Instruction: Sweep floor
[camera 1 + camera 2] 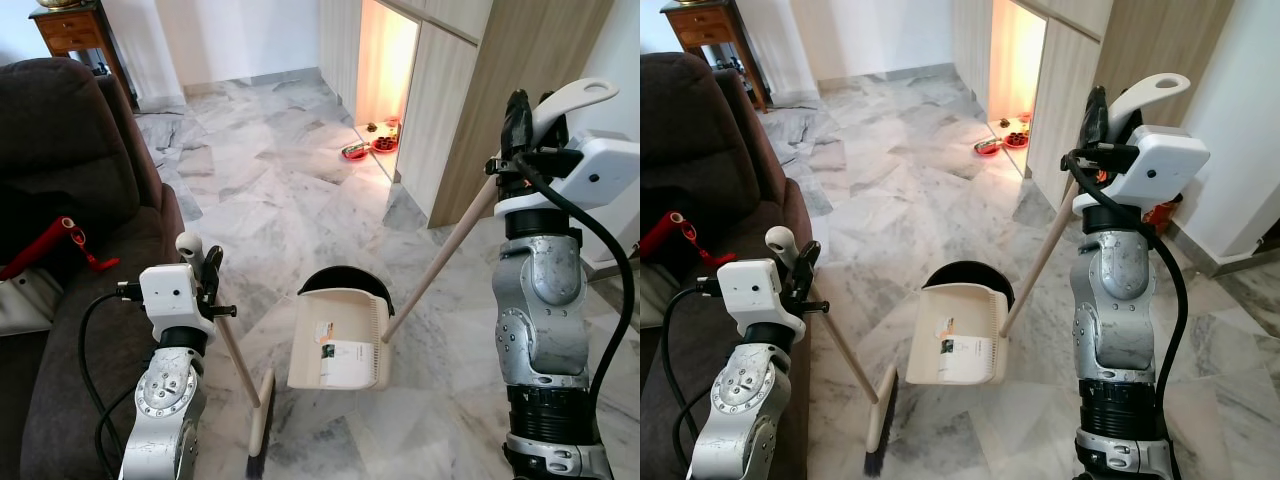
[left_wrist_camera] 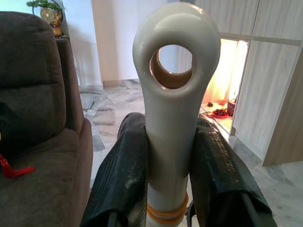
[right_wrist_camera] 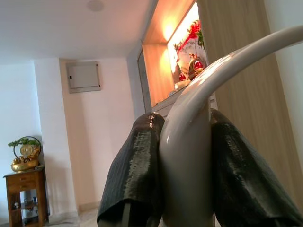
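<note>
With the left gripper clamped on the broom handle and the right gripper pinching the dustpan handle, the dustpan hung tilted — a careless stroke could tip it.

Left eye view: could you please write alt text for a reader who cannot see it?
A robot's left gripper holds a short broom and its right gripper holds the long handle of a cream dustpan, both over a grey marble floor. A dark brown sofa stands at the left, wooden cabinets at the right.

one broom, one dustpan, one sofa, two red bowls
</note>
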{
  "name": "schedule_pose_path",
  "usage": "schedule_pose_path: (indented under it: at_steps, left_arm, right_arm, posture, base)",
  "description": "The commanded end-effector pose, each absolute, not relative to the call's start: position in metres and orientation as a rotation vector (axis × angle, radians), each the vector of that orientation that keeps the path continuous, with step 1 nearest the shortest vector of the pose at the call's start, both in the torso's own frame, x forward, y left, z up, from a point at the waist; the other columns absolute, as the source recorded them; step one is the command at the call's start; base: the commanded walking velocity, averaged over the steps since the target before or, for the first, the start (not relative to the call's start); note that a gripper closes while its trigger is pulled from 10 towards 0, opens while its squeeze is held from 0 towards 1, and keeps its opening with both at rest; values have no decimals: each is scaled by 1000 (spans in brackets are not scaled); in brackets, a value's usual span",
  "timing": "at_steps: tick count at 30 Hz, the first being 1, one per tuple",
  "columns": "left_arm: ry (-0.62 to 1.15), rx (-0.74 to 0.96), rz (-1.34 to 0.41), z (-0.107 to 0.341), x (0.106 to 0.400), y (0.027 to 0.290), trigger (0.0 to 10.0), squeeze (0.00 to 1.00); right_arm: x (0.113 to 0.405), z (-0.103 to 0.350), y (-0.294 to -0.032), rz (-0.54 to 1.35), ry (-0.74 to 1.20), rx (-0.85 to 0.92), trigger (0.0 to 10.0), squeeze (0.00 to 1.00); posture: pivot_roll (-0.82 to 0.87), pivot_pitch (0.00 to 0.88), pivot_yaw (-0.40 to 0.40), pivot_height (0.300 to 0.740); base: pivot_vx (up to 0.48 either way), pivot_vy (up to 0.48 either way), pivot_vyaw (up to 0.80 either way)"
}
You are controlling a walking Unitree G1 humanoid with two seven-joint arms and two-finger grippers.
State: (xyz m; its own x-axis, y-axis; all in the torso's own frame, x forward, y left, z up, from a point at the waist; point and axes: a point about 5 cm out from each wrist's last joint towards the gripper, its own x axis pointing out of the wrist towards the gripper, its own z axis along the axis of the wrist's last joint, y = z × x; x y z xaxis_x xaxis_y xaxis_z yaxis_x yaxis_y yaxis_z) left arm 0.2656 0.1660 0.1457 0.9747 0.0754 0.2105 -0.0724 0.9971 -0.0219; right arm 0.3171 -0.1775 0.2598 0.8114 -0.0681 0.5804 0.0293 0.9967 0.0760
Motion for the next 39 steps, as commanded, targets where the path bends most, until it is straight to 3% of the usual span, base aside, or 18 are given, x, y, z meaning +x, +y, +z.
schedule_pose_path:
  at_steps: [1, 39]
  left_arm:
    - [-263, -2, 72, 154, 266, 167, 10000, 0]
    - [-282, 17, 87, 156, 264, 169, 10000, 0]
  right_arm:
    - [313, 274, -173, -37, -706, 81, 10000, 0]
    - [315, 279, -169, 1, -742, 99, 10000, 0]
  posture:
    - [21, 0, 54, 740]
    - [34, 0, 44, 740]
  base:
    - [315, 0, 0]
    - [351, 0, 0]
